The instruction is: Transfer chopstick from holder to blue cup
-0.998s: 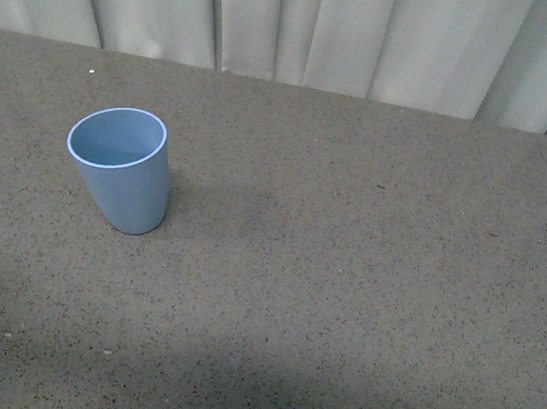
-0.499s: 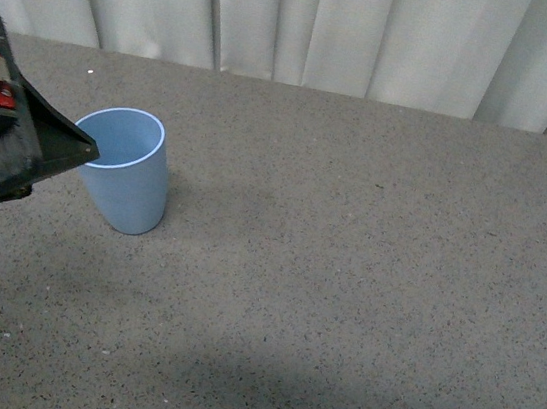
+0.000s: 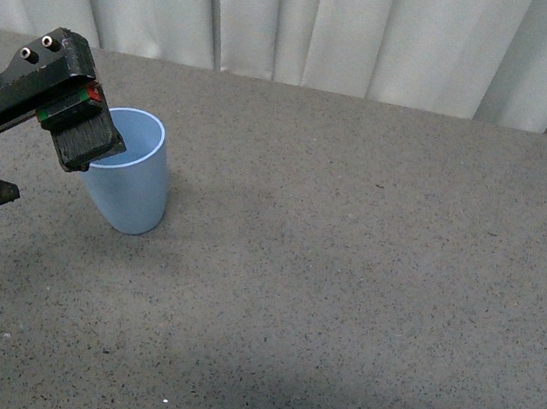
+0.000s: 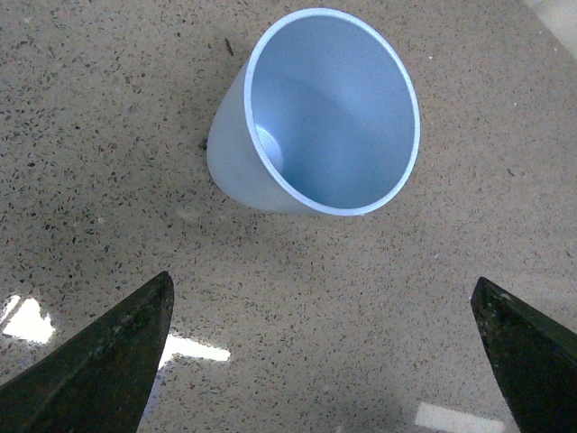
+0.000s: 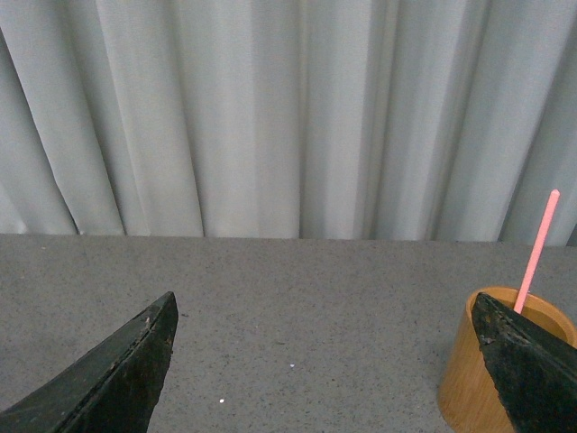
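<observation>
item: transfer of chopstick from holder to blue cup. status: barely begun, as judged from the present views.

- chopstick [image 5: 535,254]: thin salmon-pink stick, seen only in the right wrist view. it stands leaning in the holder [image 5: 472,372], its upper part rising above the rim. nothing grips it, so it is not yet lifted.
- holder: round orange-brown pot on the counter [image 3: 361,307], partly hidden behind one right finger. it lies outside the front view.
- blue cup [image 3: 133,186]: light-blue tumbler, upright on the counter toward the robot's left. the left wrist view looks down into the blue cup [image 4: 335,117] and shows it bare inside, with no stick in it.
- left gripper [image 4: 321,280]: fingers spread wide and holding nothing. it hovers near the cup, which lies ahead of the fingers and apart from them, not between them. in the front view one finger [image 3: 84,142] overlaps the cup's near rim; contact cannot be told there.
- right gripper [image 5: 324,298]: fingers spread wide and holding nothing. it faces the curtain [image 5: 270,117], with the holder off to one side, near but not between the fingers.

done: nothing of the transfer itself.
left: reach the holder, close on the chopstick, draw it up and out, carry it across to the cup, lower it in, release. the right arm looks the better placed for the pick.
</observation>
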Robot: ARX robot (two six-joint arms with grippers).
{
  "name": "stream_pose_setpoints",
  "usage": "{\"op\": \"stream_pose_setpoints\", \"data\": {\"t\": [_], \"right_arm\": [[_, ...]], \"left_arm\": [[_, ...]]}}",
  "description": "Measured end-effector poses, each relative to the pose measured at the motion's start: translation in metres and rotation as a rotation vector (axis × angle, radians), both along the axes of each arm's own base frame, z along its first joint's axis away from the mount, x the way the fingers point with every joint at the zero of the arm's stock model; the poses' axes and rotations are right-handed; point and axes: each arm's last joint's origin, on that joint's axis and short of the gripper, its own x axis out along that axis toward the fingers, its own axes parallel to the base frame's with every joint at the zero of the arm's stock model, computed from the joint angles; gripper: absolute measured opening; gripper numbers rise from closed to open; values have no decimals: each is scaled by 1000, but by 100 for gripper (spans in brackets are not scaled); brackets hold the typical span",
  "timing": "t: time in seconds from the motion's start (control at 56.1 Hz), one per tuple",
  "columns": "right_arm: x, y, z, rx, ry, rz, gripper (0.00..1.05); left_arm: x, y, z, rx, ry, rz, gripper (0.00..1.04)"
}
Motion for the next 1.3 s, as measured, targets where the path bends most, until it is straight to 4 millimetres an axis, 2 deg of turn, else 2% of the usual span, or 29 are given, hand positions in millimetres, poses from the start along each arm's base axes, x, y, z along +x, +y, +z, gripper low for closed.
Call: {"op": "stream_pose_setpoints", "data": {"t": [0.356,0.713,1.301], "right_arm": [[0,0,0,0,0,0,95],[0,0,0,0,0,0,95],[0,0,0,0,0,0,95]], "left_arm": [[14,-4,-13,28,45,38,98],[29,1,-14,29,52,76,98],[37,12,-28,38,98,128,98]]}}
